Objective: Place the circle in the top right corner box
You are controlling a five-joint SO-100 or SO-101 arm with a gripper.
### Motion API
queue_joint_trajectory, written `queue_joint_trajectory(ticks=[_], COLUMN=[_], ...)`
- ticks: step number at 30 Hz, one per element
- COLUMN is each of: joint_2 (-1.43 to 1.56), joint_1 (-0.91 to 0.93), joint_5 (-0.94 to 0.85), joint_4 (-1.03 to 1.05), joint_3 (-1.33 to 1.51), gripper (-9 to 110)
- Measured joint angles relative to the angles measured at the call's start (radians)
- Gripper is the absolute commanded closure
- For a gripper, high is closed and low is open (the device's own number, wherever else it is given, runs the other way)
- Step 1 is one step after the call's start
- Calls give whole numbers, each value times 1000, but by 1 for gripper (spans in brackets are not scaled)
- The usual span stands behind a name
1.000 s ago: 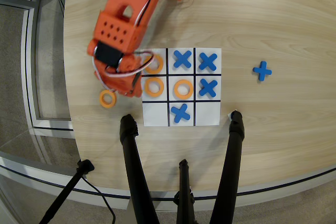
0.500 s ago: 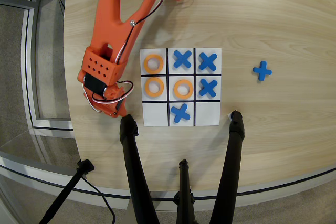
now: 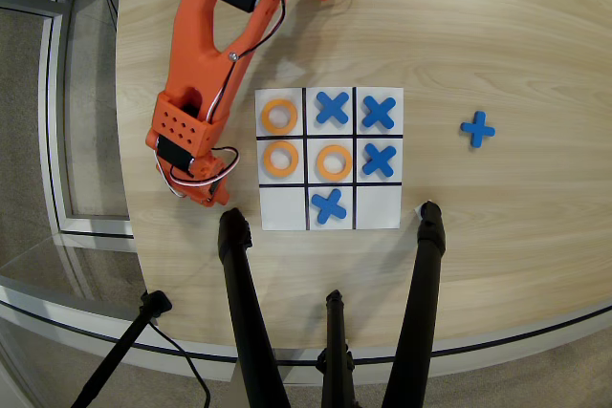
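Three orange rings lie on the tic-tac-toe sheet [image 3: 402, 155]: one in the top left cell [image 3: 279, 117], one in the middle left cell [image 3: 280, 158], one in the centre cell [image 3: 334, 161]. Blue crosses fill the top middle, top right, middle right and bottom middle cells. The bottom left cell [image 3: 282, 207] and bottom right cell [image 3: 378, 207] are plain white. My gripper [image 3: 212, 193] hangs off the sheet, just left of the bottom left cell. The orange wrist hides its fingers, and no ring shows in it.
A loose blue cross [image 3: 477, 128] lies on the wood table right of the sheet. Black tripod legs [image 3: 239, 303] [image 3: 426, 274] stand at the table's near edge below the sheet. The table's curved edge [image 3: 124, 160] runs close to the left of the arm.
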Motion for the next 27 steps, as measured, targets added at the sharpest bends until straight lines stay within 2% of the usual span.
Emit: queue_joint_trajectory(ticks=[13,22,27], joint_2=[-58,-3,0], joint_1=[25,46,43], joint_5=[-3,12,46], joint_4=[-11,304,356], joint_3=[-6,-2,-5], gripper=[79,79,82])
